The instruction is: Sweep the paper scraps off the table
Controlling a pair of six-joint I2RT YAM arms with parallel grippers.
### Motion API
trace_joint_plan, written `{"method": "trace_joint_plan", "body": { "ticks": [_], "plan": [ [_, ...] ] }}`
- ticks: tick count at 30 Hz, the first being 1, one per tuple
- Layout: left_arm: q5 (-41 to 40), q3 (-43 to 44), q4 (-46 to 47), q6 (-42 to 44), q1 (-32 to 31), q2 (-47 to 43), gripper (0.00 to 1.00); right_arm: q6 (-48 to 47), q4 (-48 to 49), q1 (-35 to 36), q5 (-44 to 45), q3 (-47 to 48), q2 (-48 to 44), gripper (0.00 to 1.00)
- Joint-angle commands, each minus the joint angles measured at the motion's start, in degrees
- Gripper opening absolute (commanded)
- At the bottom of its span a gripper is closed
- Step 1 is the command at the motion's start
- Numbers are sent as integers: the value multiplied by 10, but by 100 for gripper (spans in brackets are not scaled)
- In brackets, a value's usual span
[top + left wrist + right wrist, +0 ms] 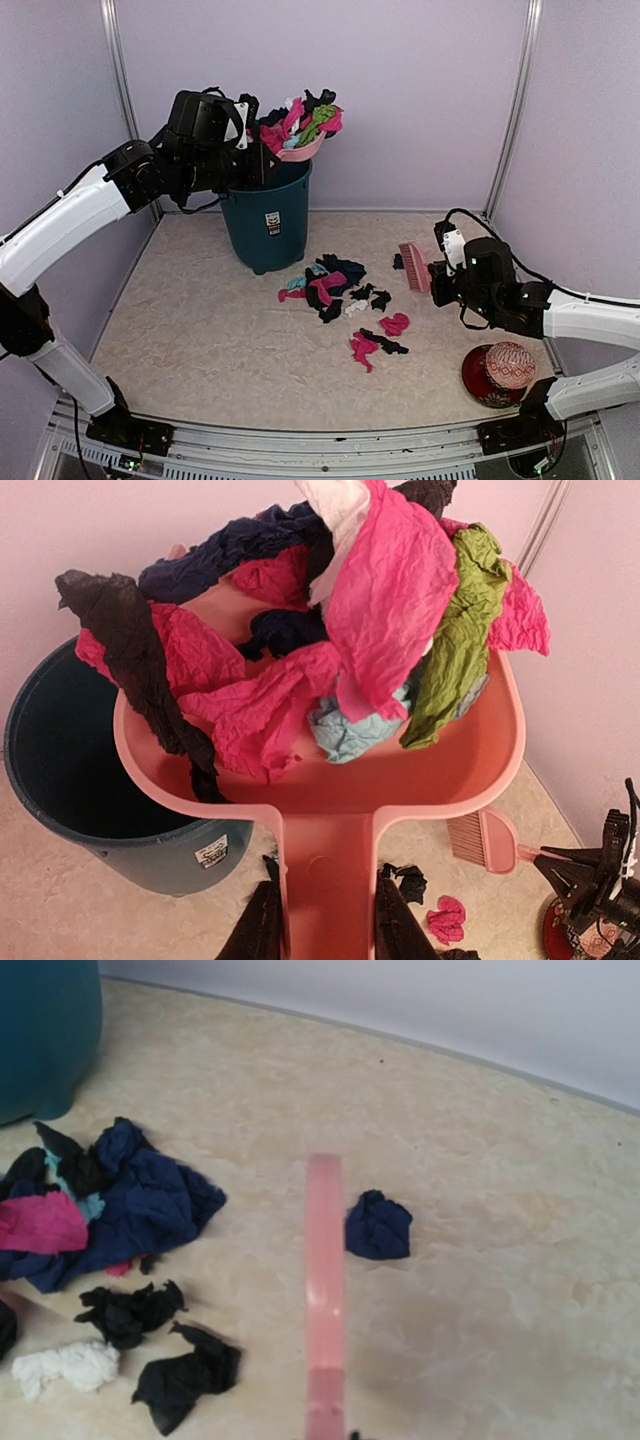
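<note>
At the upper left, the smooth pink plastic dustpan (500,750) is brimming with wrinkly paper scraps (390,590) in magenta, navy, black and green, hanging above the round teal bin (268,225). The left gripper (325,930) is pinching its handle, fingers partly apart. Other scraps are lying mid-frame on the marbled table (180,330). The right gripper (440,275) is clamping tight on the brush (413,266).

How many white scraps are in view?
2. A white scrap on the table beside black scraps; a second white scrap atop the dustpan load. Others may be buried.
</note>
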Motion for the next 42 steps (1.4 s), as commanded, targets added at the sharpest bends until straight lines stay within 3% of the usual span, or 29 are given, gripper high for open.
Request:
{"method": "trace_joint_plan", "body": {
  "ticks": [1, 5, 23, 30, 31, 42],
  "plan": [
    [68, 12, -3, -6, 46, -13, 0, 6, 20, -5, -11, 24, 9, 0],
    [115, -4, 11, -10, 89, -7, 0, 8, 12, -5, -13, 28, 12, 0],
    [429, -80, 134, -202, 248, 23, 0, 30, 10, -5, -17, 6, -5, 0],
    [552, -159, 289, -363, 298, 15, 0, 36, 10, -5, -13, -4, -23, 0],
    [582, -179, 340, -417, 302, 16, 0, 38, 8, -5, -11, -7, -30, 0],
    [633, -263, 621, -640, 302, 25, 0, 48, 3, -5, -16, -8, -33, 0]
  ]
}}
